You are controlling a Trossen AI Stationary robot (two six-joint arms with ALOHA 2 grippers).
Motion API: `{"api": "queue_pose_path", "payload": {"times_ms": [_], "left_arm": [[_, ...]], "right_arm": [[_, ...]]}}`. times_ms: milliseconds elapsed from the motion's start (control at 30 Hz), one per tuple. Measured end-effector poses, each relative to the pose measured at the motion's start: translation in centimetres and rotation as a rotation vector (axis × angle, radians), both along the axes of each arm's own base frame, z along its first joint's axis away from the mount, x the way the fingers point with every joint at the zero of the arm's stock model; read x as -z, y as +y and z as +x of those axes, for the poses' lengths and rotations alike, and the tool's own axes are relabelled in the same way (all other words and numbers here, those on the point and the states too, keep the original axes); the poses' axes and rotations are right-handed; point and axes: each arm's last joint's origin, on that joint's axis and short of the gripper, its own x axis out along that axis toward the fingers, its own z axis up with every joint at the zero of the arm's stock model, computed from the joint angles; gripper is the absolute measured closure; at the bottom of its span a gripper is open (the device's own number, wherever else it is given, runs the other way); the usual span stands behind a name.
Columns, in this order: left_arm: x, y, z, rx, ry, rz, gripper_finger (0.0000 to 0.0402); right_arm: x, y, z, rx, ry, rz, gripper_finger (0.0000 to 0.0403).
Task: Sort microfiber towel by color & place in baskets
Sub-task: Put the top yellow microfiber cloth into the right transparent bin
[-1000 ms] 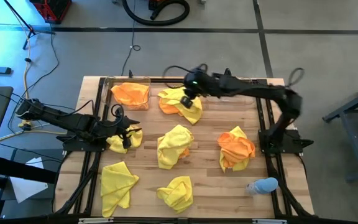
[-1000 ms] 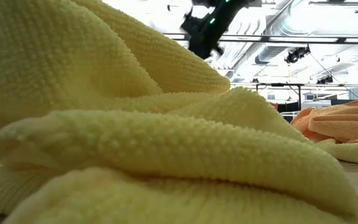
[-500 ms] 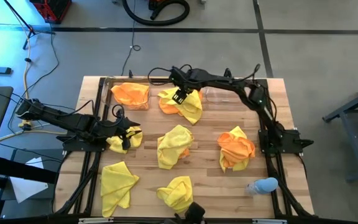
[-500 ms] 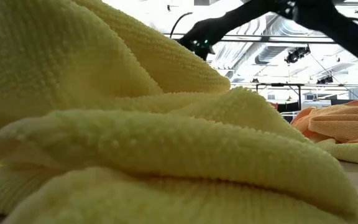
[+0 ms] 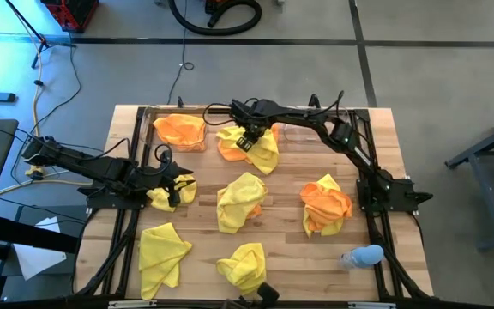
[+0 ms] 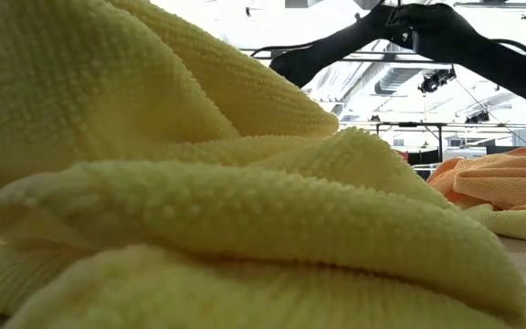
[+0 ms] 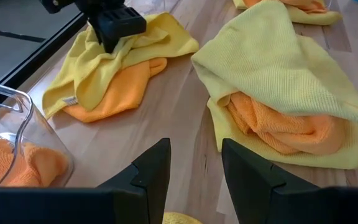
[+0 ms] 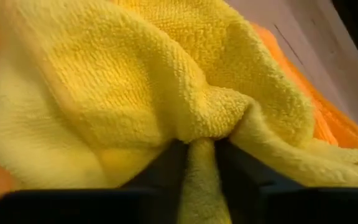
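Note:
At the far middle of the table a yellow microfiber towel point(image 5: 264, 153) lies over an orange one point(image 5: 228, 148). My right gripper point(image 5: 247, 141) points down onto it and is shut on a fold of it. A clear basket point(image 5: 150, 120) at the far left holds an orange towel point(image 5: 180, 129). A second clear basket point(image 5: 303, 130) stands right of the pile. My left gripper point(image 5: 178, 182) waits open at the table's left, over a small yellow towel point(image 5: 163, 197). Several more towels lie spread on the table. My right gripper pinches a bunched-up fold point(image 8: 199, 134) of the yellow towel between its two fingers point(image 8: 166, 168). It comes from above, pointing steeply down. The rest of the towel lies slack on the orange towel point(image 7: 114, 93) and the table.
A yellow towel over an orange one point(image 5: 240, 199) lies mid-table, an orange one on yellow point(image 5: 326, 204) at the right, and two yellow ones point(image 5: 163, 249) point(image 5: 243, 264) near the front edge. A pale blue object point(image 5: 363, 256) sits near right. A yellow towel point(image 6: 199, 183) fills the low view.
My right gripper has swung down and toward the table's left, tipping from slanted to steeply downward, and has come onto the yellow towel at the far middle. The towels have stayed where they were.

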Motion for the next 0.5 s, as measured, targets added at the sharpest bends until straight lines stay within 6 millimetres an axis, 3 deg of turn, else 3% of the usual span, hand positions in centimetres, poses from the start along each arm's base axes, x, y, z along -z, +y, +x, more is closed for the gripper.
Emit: {"api": "queue_pose_path", "payload": {"times_ms": [100, 267, 500], "left_arm": [[0.0, 0.0, 0.0, -0.003, 0.000, 0.003, 0.0271], [0.0, 0.0, 0.0, -0.006, -0.001, 0.004, 0.0271], [0.0, 0.0, 0.0, -0.006, -0.003, 0.004, 0.0271]], "right_arm": [[-1.1, 0.1, -0.1, 0.004, -0.022, -0.010, 0.0391], [-5.3, 0.6, -1.0, 0.016, -0.092, -0.043, 0.0384], [-13.6, 2.5, -3.6, 0.019, -0.249, -0.110, 0.0393]]}}
